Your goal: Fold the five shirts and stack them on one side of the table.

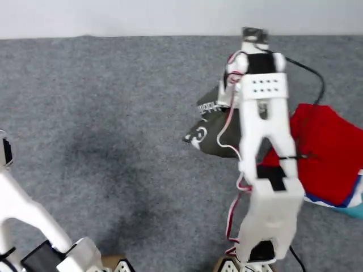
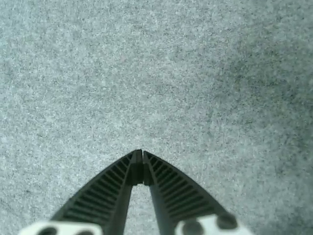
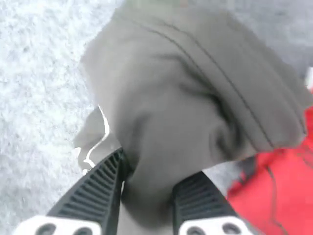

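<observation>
A dark olive shirt (image 1: 212,133) with white print hangs bunched from my right gripper over the grey table, partly under the right arm. My right gripper (image 3: 146,183) is shut on a fold of this olive shirt (image 3: 195,107), the cloth pinched between its black ribbed fingers (image 3: 98,191). A red shirt (image 1: 326,150) lies at the right edge on top of a pile with blue and teal cloth (image 1: 351,201) showing beneath; its red cloth (image 3: 279,191) also shows beside the olive one. My left gripper (image 2: 142,169) is shut with nothing in it, over bare carpet. The left arm (image 1: 34,226) sits at the lower left.
Grey carpet-like table surface (image 1: 113,113) spreads wide across the left and middle. A pale wall (image 1: 170,17) runs along the far edge. Red and white cables (image 1: 232,141) hang along the right arm.
</observation>
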Controlling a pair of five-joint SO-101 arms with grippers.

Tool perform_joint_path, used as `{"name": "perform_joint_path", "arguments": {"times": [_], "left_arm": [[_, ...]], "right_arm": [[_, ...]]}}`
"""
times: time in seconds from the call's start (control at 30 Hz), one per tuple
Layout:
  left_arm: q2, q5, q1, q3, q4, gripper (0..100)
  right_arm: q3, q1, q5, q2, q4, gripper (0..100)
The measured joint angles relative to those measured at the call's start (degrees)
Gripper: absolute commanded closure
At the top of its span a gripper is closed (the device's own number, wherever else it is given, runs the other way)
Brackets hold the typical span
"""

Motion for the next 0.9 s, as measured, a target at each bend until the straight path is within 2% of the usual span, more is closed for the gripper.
{"name": "perform_joint_path", "arguments": {"times": [0.2, 0.37, 0.67, 0.83, 0.9], "left_arm": [[0.0, -0.2, 0.0, 0.0, -0.9, 99], [0.0, -0.2, 0.8, 0.0, -1.1, 99], [0.0, -0.2, 6.2, 0.0, -1.1, 99], [0.0, -0.2, 7.3, 0.0, -1.3, 99], [0.0, -0.2, 7.3, 0.0, -1.8, 99]], "right_arm": [[7.9, 5.7, 5.1, -15.2, 0.1, 98.9], [12.4, 11.7, 13.8, -20.8, 0.1, 98.9], [12.7, 26.5, 32.5, -19.3, 0.1, 98.8], [12.7, 33.7, 38.6, -10.1, -0.3, 98.0], [12.7, 36.1, 39.6, -5.9, -1.1, 92.7]]}}
